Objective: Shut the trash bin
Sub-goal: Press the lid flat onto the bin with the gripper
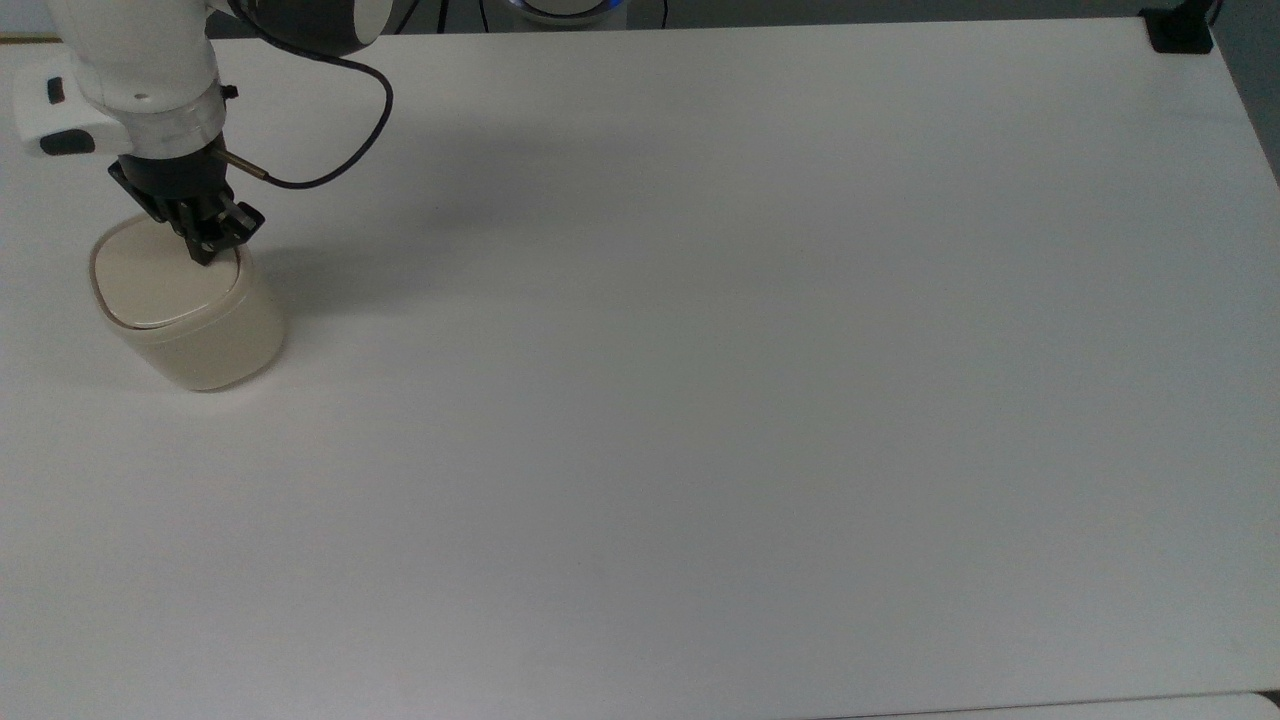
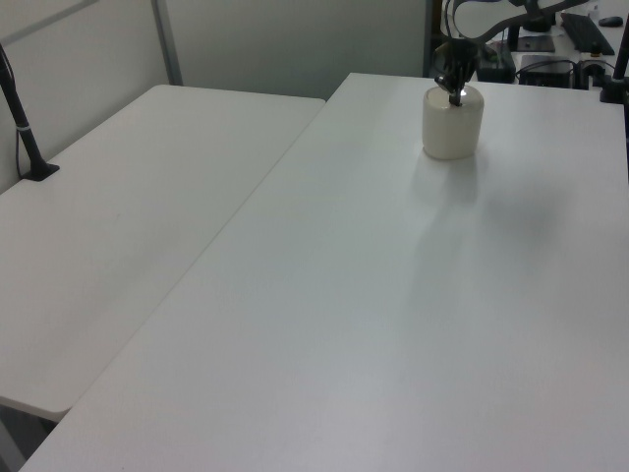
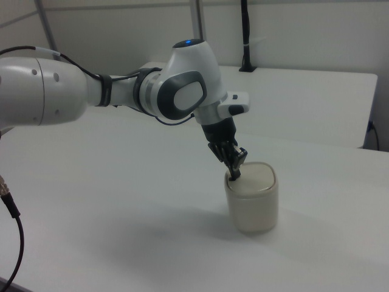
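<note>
Gripper tip on the closed bin lid

Fingers of the black two-finger gripper (image 1: 212, 248) appear pressed together, nothing between them, their tip touching the lid (image 1: 165, 275) near its edge at the top view's right. The small cream-beige plastic trash bin (image 1: 190, 320), a rounded-square cylinder, stands on the white table (image 1: 700, 350) near the top view's upper left corner; its thin flat lid lies level on the rim. In the right view the gripper (image 3: 234, 170) points down onto the bin (image 3: 252, 204) at the lid's left edge, beneath the white arm (image 3: 121, 91). In the left view the bin (image 2: 452, 126) sits at the table's far end.
</note>
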Action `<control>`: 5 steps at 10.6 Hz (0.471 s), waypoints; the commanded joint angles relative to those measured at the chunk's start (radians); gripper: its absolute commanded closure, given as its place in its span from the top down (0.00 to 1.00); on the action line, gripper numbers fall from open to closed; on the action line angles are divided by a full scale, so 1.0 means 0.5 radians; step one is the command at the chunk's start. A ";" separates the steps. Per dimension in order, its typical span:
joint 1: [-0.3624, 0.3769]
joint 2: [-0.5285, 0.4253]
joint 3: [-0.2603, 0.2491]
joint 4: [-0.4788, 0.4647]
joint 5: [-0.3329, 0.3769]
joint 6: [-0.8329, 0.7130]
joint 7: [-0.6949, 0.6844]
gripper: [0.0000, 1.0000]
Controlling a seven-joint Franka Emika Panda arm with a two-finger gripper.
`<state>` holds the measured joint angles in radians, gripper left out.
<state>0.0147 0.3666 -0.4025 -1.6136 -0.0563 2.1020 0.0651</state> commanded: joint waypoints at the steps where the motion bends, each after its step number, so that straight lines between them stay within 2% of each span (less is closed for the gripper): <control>1: 0.010 0.009 -0.005 -0.080 -0.001 0.088 -0.032 0.00; 5: 0.029 -0.266 -0.002 -0.059 0.018 -0.018 0.020 0.01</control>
<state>0.0140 0.3417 -0.4034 -1.6086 -0.0556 2.1161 0.0652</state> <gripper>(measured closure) 0.991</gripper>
